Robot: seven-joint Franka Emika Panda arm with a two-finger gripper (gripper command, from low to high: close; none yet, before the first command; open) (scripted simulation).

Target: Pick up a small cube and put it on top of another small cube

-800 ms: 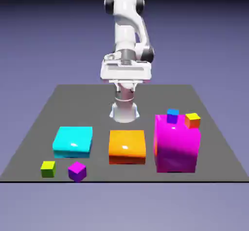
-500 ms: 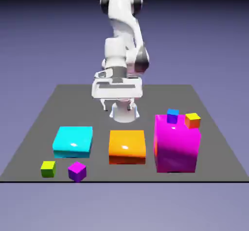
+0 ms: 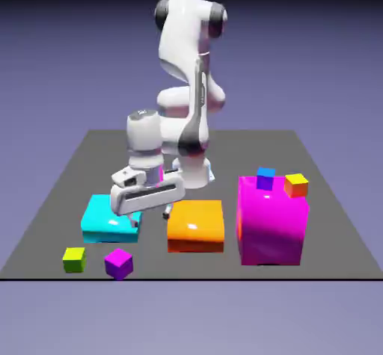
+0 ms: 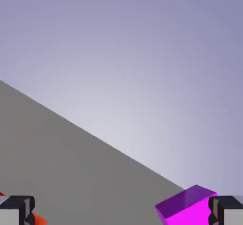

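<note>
End effector hanging tilted above bench, fingers standing wide apart, nothing between them. Purple cube sitting below it, nearer camera, toward exterior view's left; in hand view, showing partly behind right-edge fingertip. Lime cube lying farther left. Cyan block lying partly behind one finger, orange block beside end effector, toward exterior view's right, magenta block farther right.

Grey table, three blocks, four cubes
</note>
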